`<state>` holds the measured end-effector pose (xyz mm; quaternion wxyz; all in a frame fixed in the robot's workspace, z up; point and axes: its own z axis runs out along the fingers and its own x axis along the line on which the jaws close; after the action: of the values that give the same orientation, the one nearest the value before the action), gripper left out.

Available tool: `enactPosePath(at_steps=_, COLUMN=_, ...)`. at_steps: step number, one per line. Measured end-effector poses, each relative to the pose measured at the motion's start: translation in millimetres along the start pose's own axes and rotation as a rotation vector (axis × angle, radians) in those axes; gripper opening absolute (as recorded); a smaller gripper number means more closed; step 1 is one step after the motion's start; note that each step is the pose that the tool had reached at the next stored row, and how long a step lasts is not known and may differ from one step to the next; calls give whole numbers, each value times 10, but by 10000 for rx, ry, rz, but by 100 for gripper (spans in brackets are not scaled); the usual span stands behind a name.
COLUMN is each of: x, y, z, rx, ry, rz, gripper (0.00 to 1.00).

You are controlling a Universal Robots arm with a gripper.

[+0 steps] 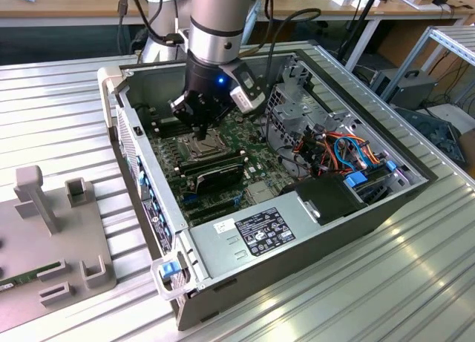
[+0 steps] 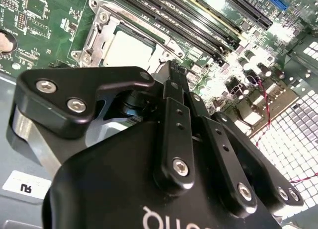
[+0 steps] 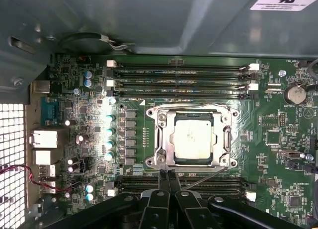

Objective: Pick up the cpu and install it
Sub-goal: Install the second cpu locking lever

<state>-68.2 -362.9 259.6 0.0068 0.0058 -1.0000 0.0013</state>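
Lying flat in its socket (image 3: 194,139) on the green motherboard (image 3: 278,139), the cpu (image 3: 193,138) shows its dull silvery top face up; being square, it has no long axis to speak of, and its edges run parallel to the socket's metal frame. In the second wrist view the same chip (image 2: 127,49) sits inside the shiny frame, just beyond the black gripper body. The gripper (image 3: 167,175) hangs just beside the socket's edge, its two slim fingers (image 3: 163,182) pressed together with nothing between them, clenched and empty, apart from the chip. A thin metal lever (image 3: 201,178) slants from the frame near the fingertips.

Long black memory slots (image 3: 181,77) run along both sides of the socket, parallel to two of the chip's edges. A row of small pale-topped capacitors (image 3: 109,134) stands on another side.

In the exterior view, the arm (image 1: 217,23) reaches down into an open computer case (image 1: 386,208) lying on a ribbed metal worktop (image 1: 59,119), with the gripper (image 1: 200,125) low over the board. A grey power supply (image 1: 252,234) and bundled coloured cables (image 1: 338,153) sit in the case, well apart from the socket. A grey holder (image 1: 52,223) rests on the worktop outside the case.
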Motion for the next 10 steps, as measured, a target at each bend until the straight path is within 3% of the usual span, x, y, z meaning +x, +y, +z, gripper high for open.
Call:
enactPosePath(at_steps=1, x=-20, y=0, z=-1, rx=-1, ry=79, rz=-1, gripper=11)
enactPosePath(at_steps=2, x=-62, y=0, z=-2, rx=-3, ry=234, rz=1, gripper=11)
enactPosePath(at_steps=5, x=-147, y=-3, z=-3, rx=-8, ry=488, rz=0, gripper=11)
enactPosePath(at_steps=8, x=-178, y=-28, z=-4, rx=-7, ry=600, rz=-2, gripper=11)
enactPosePath(at_steps=10, x=-178, y=-30, z=-4, rx=-8, ry=602, rz=0, gripper=11)
